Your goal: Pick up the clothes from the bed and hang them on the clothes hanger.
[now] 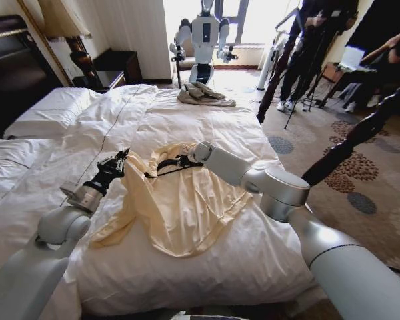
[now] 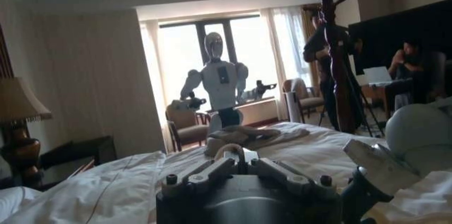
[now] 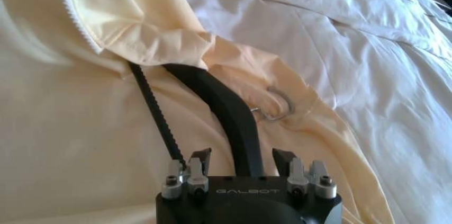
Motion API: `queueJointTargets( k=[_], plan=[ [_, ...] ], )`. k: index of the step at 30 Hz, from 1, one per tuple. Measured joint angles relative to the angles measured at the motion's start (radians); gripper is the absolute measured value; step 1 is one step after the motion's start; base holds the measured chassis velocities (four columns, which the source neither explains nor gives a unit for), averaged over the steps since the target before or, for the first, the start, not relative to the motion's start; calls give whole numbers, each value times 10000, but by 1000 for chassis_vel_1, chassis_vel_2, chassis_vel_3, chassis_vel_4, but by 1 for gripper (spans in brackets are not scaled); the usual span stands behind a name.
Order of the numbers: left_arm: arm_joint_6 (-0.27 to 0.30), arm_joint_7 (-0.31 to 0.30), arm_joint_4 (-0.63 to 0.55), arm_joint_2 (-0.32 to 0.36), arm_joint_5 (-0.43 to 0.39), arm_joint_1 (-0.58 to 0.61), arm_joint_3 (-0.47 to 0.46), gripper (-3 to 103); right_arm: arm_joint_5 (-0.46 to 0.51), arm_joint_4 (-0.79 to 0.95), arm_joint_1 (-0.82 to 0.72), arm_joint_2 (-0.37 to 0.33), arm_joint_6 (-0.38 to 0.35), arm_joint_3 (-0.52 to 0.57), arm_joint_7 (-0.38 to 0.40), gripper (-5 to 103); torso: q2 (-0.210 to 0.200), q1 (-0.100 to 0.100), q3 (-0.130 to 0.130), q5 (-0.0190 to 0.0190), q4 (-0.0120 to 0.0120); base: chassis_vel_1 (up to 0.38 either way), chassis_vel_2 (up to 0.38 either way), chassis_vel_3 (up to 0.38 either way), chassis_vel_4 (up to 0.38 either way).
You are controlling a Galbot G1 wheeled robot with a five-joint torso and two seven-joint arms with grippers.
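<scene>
The right gripper (image 3: 240, 156) is open around the clothes hanger's thick black arm; the fingers (image 3: 200, 156) stand a little apart on either side of that arm, which runs out from between them. From the wrist camera the hanger's arm climbs away from the gripper and disappears under a fold of the clothes (image 3: 84, 123), while the thin ribbed lower bar runs alongside it into the same fold. The hanger's metal hook (image 3: 278, 105) lies on the cloth just beside the arm.

In the head view the hanger (image 1: 165, 167) lies roughly crosswise on the bed (image 1: 187, 113), its long axis running from the right gripper (image 1: 189, 159) toward the left gripper (image 1: 123, 160). The pale-yellow clothes (image 1: 177, 207) are spread on the white duvet near the foot of the bed, the collar end toward the grippers and the body trailing down toward the robot, one sleeve stretching out toward the left arm. The left gripper pinches the garment's edge at its upper left corner, lifting it slightly off the duvet.

A grey garment (image 1: 205, 93) lies well apart, farther up the bed.
</scene>
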Motion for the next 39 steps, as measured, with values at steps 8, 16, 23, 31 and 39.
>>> queueJointTargets(
  k=[8,16,23,31,39],
  plan=[
    [-18,-10,61,-29,6,-21,-62,2,-85,1215,152,-5,-565,728,772,90,0,1,0,0,-2,0,0,0,0],
    [-66,29,-177,-319,395,249,126,2,2088,3141,-105,-512,-2318,886,4089,100,1,-2,-2,-4,-1,0,0,0,0],
    [-464,323,-500,-693,1737,815,561,2,2865,3703,-494,-1138,-2441,1334,6371,100,0,2,0,0,1,0,0,0,0],
    [-814,630,-629,-1086,3157,1347,1378,2,3461,4817,-534,-2318,-2264,1598,7140,100,0,0,0,3,-2,0,0,0,0],
    [-886,499,-543,-1383,4304,1706,3069,-1,3689,6009,-675,-3841,-2324,1551,7385,100,1,-2,-1,3,-3,0,0,0,0]
  ],
)
